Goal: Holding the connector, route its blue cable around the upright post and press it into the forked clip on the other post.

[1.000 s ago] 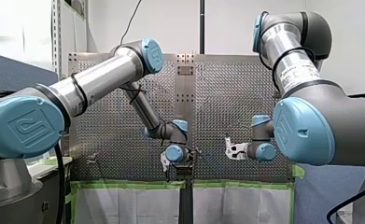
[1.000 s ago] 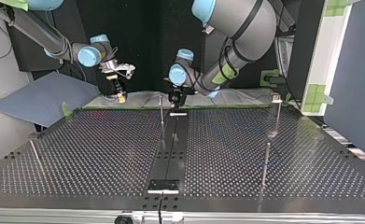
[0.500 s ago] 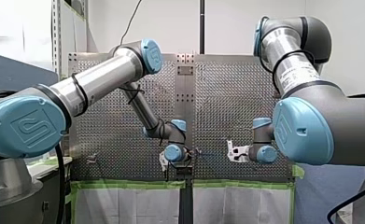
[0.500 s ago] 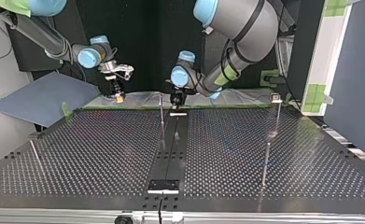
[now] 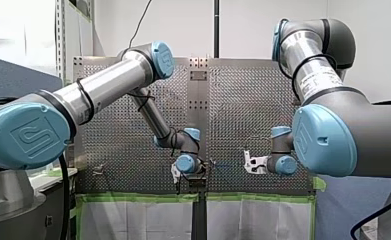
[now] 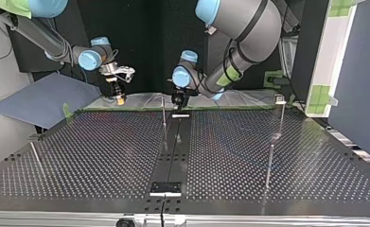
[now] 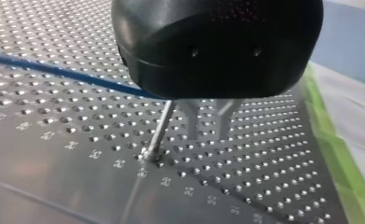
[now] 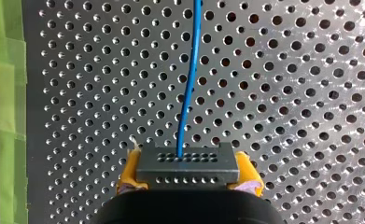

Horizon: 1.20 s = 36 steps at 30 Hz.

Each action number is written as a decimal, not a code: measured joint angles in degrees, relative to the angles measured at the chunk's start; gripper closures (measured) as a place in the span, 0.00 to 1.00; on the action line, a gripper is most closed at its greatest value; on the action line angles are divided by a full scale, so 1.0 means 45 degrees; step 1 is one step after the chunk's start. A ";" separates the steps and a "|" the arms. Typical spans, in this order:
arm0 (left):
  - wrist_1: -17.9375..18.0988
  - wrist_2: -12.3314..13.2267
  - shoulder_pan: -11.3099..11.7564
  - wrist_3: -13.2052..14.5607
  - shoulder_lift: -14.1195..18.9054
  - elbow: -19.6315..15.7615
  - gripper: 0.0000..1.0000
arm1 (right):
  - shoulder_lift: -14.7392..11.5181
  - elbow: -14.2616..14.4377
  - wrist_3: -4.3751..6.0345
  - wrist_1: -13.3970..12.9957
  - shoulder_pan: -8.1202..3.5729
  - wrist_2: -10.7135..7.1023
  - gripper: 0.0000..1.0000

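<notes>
Clamps connector (image 8: 187, 163) in right gripper (image 8: 185, 179), nudged slightly nearer than a second ago. Holds left gripper (image 7: 207, 135) narrowly open beside post (image 7: 160, 126), leaving cable (image 8: 189, 79) unrouted so far.

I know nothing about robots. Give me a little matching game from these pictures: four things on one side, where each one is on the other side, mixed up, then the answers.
Things:
1 connector
2 blue cable
3 upright post
4 green tape

Places:
A along the table's edge
B clamped between my right gripper's yellow pads
C standing up from the perforated surface
D leading out of the connector, ahead of the gripper

Pairs: 1-B, 2-D, 3-C, 4-A
</notes>
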 joint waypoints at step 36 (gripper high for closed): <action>-0.2227 -0.0704 -0.0886 0.2533 0.0590 0.0000 0.02 | 0.0001 0.0001 -0.0004 0.0172 -0.0001 -0.0042 1.00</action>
